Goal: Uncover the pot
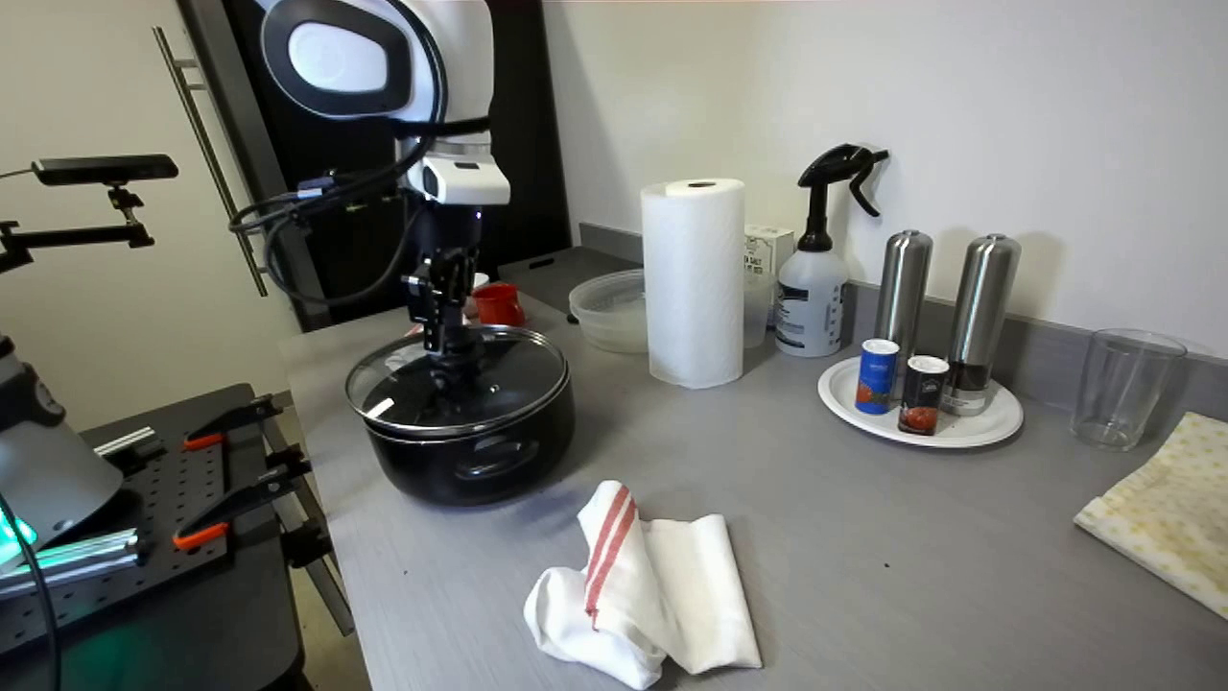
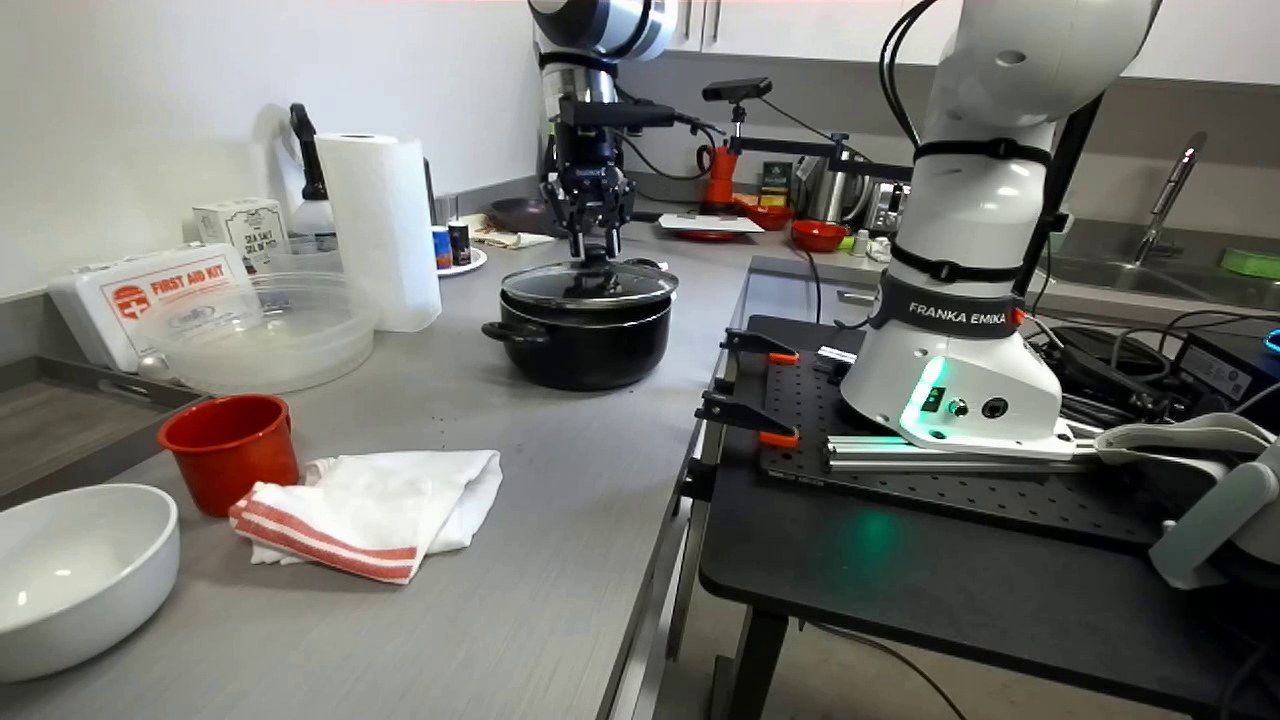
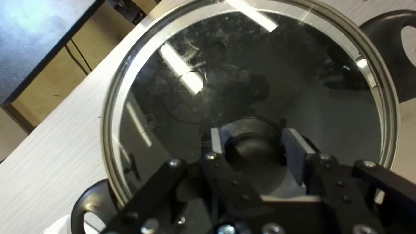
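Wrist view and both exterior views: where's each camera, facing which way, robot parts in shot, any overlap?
Wrist view: sits above the fingers, looking down at the lid, its knob between them.
An exterior view: above the counter, looking along it, wall at picture right, pot nearer than red mug; arm, fingers, part of base show.
An exterior view: at the white bowl end, facing roughly opposite, wall at left, mug nearer; arm, fingers, base show.
Both exterior views share pot, mug, arm; all three, the lid.
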Available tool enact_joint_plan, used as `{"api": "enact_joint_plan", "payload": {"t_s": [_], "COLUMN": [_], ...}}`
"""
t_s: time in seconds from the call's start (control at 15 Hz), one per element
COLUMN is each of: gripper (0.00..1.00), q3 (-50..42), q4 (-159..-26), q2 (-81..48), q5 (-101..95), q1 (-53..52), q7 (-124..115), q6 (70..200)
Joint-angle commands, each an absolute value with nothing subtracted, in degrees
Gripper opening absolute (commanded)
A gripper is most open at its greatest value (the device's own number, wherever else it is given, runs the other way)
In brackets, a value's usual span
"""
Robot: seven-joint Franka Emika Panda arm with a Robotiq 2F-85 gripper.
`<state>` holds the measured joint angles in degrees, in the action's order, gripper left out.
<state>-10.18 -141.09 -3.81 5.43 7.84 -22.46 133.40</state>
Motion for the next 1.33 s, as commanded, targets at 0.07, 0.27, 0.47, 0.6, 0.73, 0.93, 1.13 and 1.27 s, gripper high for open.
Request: {"api": "enact_joint_plan", "payload": {"t_s": [0.07,0.27,0.47,0.6,0.73,0.93,1.13,1.27], "gripper": [0.23,0.23,0.23,0.23,0.23,0.23,0.23,0.23], "q3": [-9.52,-7.93,-5.57,-3.52,-1.09,2.46,5.74,7.77], "q4": [-146.50,-147.82,-148.70,-149.20,-149.59,-149.87,-150.11,-150.09], "q2": [6.71,10.08,12.17,13.11,13.63,13.83,13.65,13.34], "q5": [0.41,-1.83,-3.25,-3.65,-4.12,-4.87,-6.07,-7.13], "q1": [7.90,8.04,7.73,7.07,6.09,4.18,2.11,0.71], "q7": [-24.33,-25.17,-26.16,-26.45,-27.00,-27.90,-29.22,-30.31], "q6": [133.54,133.21,132.94,132.95,132.86,132.88,132.77,132.58]}}
